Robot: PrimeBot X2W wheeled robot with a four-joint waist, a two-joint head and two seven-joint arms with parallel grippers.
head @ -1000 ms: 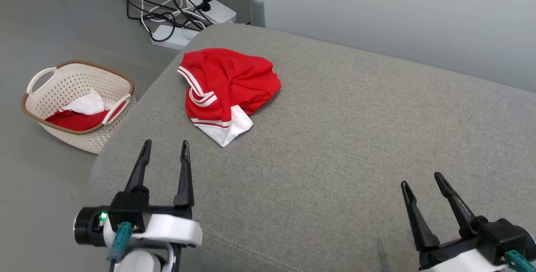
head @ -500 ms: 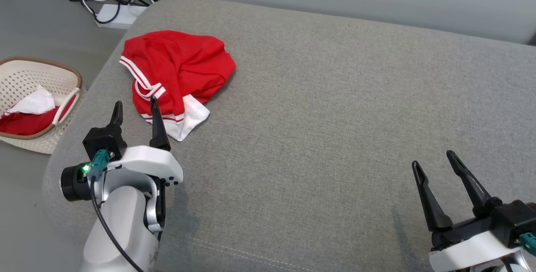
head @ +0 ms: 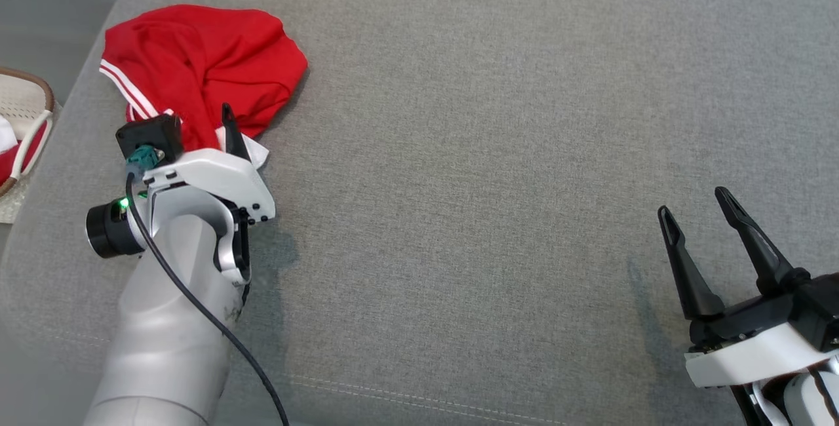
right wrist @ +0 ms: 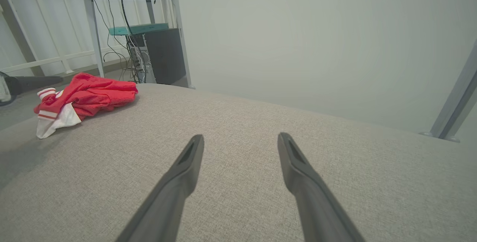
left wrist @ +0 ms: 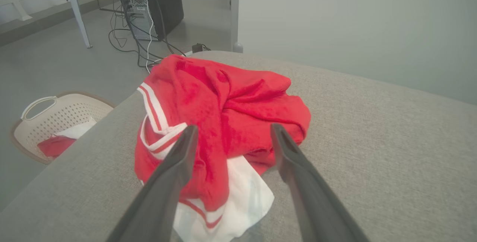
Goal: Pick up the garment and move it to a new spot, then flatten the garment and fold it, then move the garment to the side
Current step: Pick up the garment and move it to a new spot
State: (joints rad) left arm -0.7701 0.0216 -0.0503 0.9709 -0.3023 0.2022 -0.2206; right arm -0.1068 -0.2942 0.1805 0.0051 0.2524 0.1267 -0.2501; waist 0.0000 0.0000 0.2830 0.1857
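Garment (head: 196,52) lies on cushion (head: 498,151), basket (left wrist: 67,117) leftward.

No readable text, label, brand, number or sign on any surface in these views.

- The garment (head: 203,52) was soft, matt red cloth with white striped trim.
- The sofa cushion (head: 491,151) was coarse, matt grey woven fabric.
- The laundry basket (left wrist: 70,117), at 9 o'clock from the garment, was cream perforated plastic.
- The left gripper (left wrist: 234,128) and right gripper (right wrist: 240,137) had smooth, matt dark fingers.
- The left wrist shell (head: 210,174) was glossy white plastic.
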